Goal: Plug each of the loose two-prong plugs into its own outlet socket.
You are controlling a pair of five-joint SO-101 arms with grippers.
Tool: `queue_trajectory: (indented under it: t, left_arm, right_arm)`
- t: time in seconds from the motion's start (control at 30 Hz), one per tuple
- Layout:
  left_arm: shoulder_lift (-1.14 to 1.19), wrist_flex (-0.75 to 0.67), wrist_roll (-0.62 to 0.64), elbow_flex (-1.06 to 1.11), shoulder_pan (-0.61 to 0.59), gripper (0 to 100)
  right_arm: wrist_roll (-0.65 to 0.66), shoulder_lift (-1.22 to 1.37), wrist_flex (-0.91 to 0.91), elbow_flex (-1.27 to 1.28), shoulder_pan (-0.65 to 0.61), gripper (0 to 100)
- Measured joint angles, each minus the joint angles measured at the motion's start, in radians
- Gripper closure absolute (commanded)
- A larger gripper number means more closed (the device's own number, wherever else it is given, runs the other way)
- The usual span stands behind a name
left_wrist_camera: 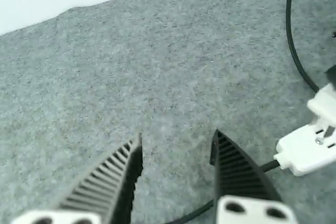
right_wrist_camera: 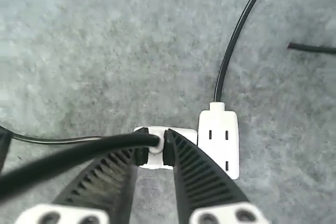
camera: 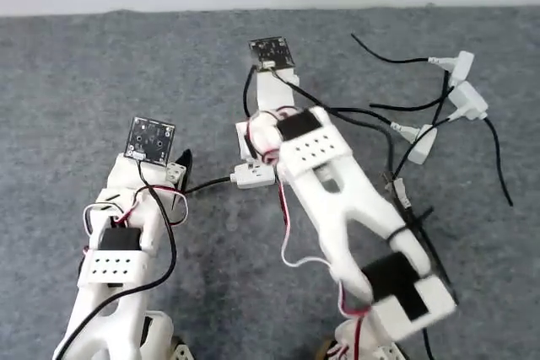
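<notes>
My right gripper (right_wrist_camera: 156, 148) is shut on a small white plug (right_wrist_camera: 157, 157) whose black cable runs off to one side. Right beside it on the grey carpet lies a white outlet socket (right_wrist_camera: 219, 142), slots facing up, touching or nearly touching the plug. From above, this white plug (camera: 253, 176) lies under the right arm's wrist. My left gripper (left_wrist_camera: 176, 156) hovers open just above the carpet, nothing between its fingers (left_wrist_camera: 236, 166). A white outlet socket (left_wrist_camera: 307, 153) on a black cable lies just off to its side.
Three more white plugs or sockets (camera: 460, 63), (camera: 468, 100), (camera: 424, 141) on tangled black cables (camera: 396, 107) lie at the far right. The left arm's black finger (camera: 183, 162) is a short way left of the held plug. Open carpet (camera: 84, 82) spreads at the far left.
</notes>
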Motion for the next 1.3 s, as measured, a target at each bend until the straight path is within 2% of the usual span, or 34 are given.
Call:
queue_trajectory:
  t: [0.63,0.93,1.3]
  left_arm:
    - [0.000,-0.006,0.000,0.005,0.002,80]
    - [0.000,-0.006,0.000,0.005,0.002,80]
    - [0.000,-0.006,0.000,0.005,0.002,80]
  right_arm:
    - [0.080,-0.052,-0.064,0.127,0.006,99.1]
    - [0.121,-0.057,-0.190,0.212,0.055,99.1]
    - [0.121,-0.057,-0.196,0.212,0.055,99.1]
